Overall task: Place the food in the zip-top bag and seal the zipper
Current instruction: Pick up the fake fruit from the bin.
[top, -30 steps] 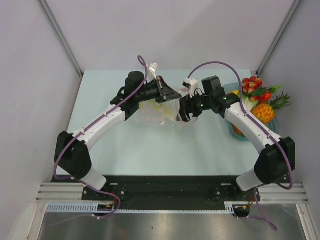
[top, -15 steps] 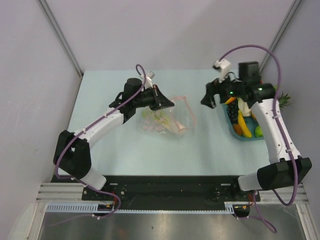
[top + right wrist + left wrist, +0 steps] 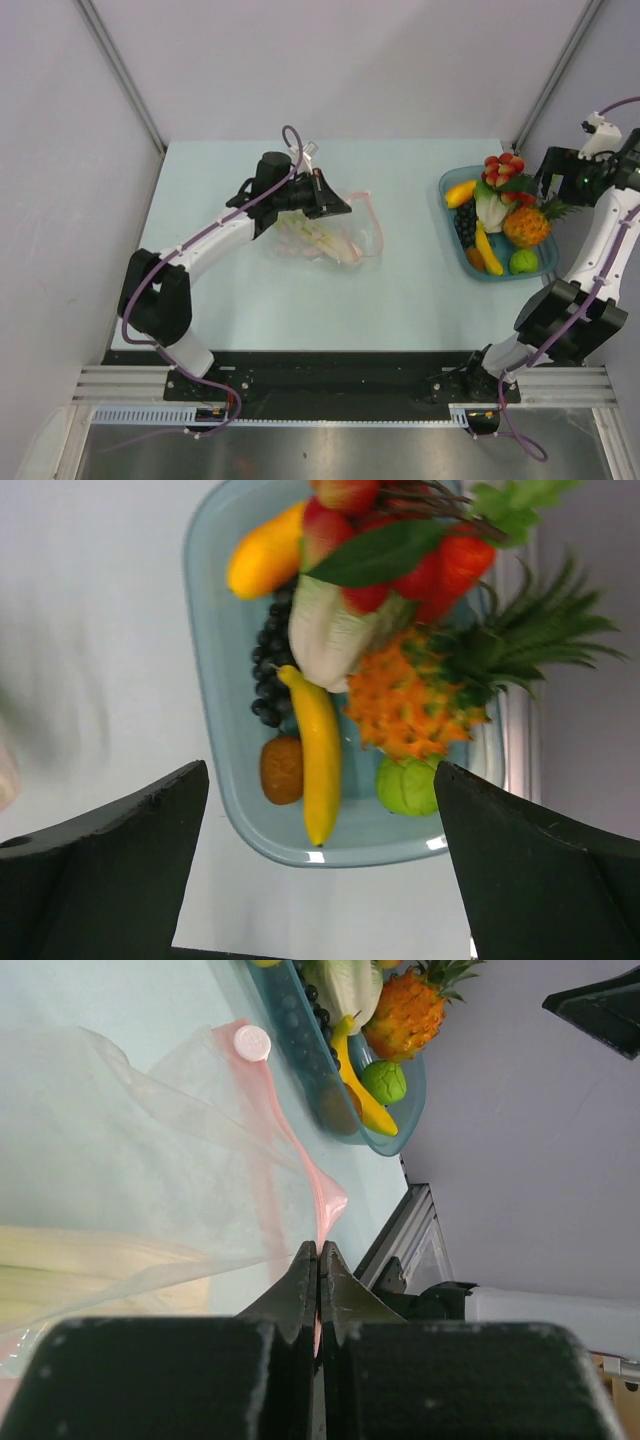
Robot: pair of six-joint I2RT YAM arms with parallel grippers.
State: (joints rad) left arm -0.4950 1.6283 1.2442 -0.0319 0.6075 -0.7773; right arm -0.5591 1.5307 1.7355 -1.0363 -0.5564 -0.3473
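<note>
We see the left pincer (image 3: 318,1260) closed tight, its two fingers pressed together on the pink zipper (image 3: 288,1140). In the left wrist view the strip runs straight out from the fingertips and ends at a small round tab (image 3: 251,1042). The clear bag (image 3: 120,1130) spreads out to one side of the pincer, crinkled and lying on the tabletop (image 3: 420,300). Pale green stalks (image 3: 80,1270) lie inside it, close beside the fingers.

From above, the left pincer (image 3: 335,204) sits at the bag's far edge. The bag (image 3: 345,245) and its stalks (image 3: 305,235) lie just on the near side of it, and the zipper (image 3: 374,222) curves around the side toward the bowl.

The right pincer (image 3: 550,180) hangs well apart from the bag, at the far right of the tabletop. Its fingers stand wide open and hold nothing. In the right wrist view the right pincer (image 3: 320,770) looks down at a slant on the teal bowl (image 3: 215,730). Between the spread fingers we see a banana (image 3: 320,750), dark grapes (image 3: 268,670), a green ball (image 3: 408,785), a pineapple (image 3: 415,700) and strawberries (image 3: 440,570), all in the bowl.
</note>
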